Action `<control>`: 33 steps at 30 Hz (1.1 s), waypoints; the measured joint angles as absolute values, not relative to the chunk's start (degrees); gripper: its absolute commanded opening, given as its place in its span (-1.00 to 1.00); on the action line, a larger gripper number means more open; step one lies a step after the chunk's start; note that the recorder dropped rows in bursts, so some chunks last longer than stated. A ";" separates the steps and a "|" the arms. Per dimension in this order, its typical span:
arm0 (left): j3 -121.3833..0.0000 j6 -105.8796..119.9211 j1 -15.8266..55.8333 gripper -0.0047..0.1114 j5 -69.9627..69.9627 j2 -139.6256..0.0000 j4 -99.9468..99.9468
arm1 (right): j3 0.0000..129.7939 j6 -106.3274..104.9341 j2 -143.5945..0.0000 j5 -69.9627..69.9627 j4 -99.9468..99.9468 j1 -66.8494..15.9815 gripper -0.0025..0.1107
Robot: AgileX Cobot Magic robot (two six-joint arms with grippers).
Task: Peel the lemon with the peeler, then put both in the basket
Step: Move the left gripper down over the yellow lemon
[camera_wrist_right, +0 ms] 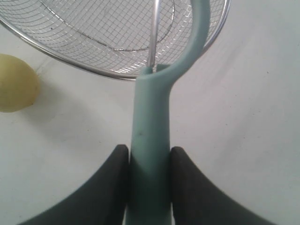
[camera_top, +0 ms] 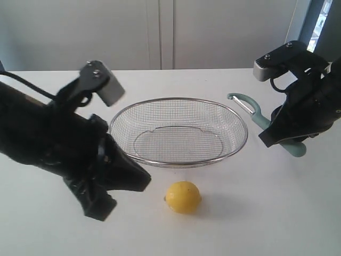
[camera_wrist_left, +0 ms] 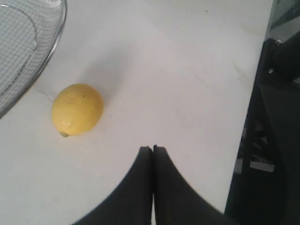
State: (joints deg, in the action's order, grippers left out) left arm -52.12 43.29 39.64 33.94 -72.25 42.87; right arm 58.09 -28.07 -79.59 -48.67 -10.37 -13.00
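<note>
Left wrist view first: the left gripper (camera_wrist_left: 153, 148) has its two black fingers pressed flat together with nothing between them. The lemon (camera_wrist_left: 77, 109) sits on the white table (camera_wrist_left: 187, 84) out ahead of those closed tips and off to the basket side. It's near but clearly apart, with bare tabletop in between. It's bright yellow, oval, finely dimpled, and has a small nub at one end; the skin I can see looks whole. Just past it is the basket (camera_wrist_left: 57, 40), with the rim close to the lemon but not touching.

In the right wrist view, the right gripper (camera_wrist_right: 149, 151) is clamped on the peeler (camera_wrist_right: 150, 112). The handle runs straight out between the two fingers, one pad against each side. It's pale teal plastic that forks into a curved arm, with a thin metal blade strip beside it. The head pokes out well ahead of the jaws and lines up with the near part of the wire mesh basket.

In the exterior view, the peeler head is up beside the basket's rim on the right arm's side.
</note>
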 measured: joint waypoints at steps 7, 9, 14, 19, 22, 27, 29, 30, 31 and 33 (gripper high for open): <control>-61.75 33.13 46.19 -0.92 35.81 -81.59 30.50 | 58.09 -28.07 -79.59 -48.67 -10.37 -13.00 -0.96; -65.45 29.36 47.49 -0.92 38.04 -83.60 26.08 | 58.09 -28.07 -79.59 -48.67 -10.37 -13.00 -0.96; -74.82 22.16 49.59 -0.92 46.61 -88.26 16.16 | 58.09 -28.07 -79.59 -48.67 -10.37 -13.00 -0.96; -82.51 18.26 52.65 -0.92 53.52 -91.68 9.54 | 58.09 -28.07 -79.59 -48.67 -10.37 -13.00 -0.96; -86.45 17.27 54.43 -0.92 55.59 -93.69 7.01 | 58.09 -28.07 -79.59 -48.67 -10.37 -13.00 -0.96; -89.00 17.00 56.29 -0.92 57.88 -96.71 5.07 | 58.09 -28.07 -79.59 -48.67 -10.37 -13.00 -0.96; -89.14 16.88 56.29 -0.92 58.67 -97.73 4.65 | 58.09 -28.07 -79.59 -48.67 -10.37 -13.00 -0.96; -89.14 16.79 56.29 -0.92 59.31 -98.32 4.18 | 58.09 -28.07 -79.59 -48.67 -10.37 -13.00 -0.96; -89.14 16.79 56.29 -0.92 59.71 -98.77 3.88 | 58.09 -28.07 -79.59 -48.67 -10.37 -13.00 -0.96; -89.14 16.79 56.29 -0.92 59.97 -99.70 3.39 | 58.09 -28.07 -79.59 -48.63 -10.37 -13.00 -0.96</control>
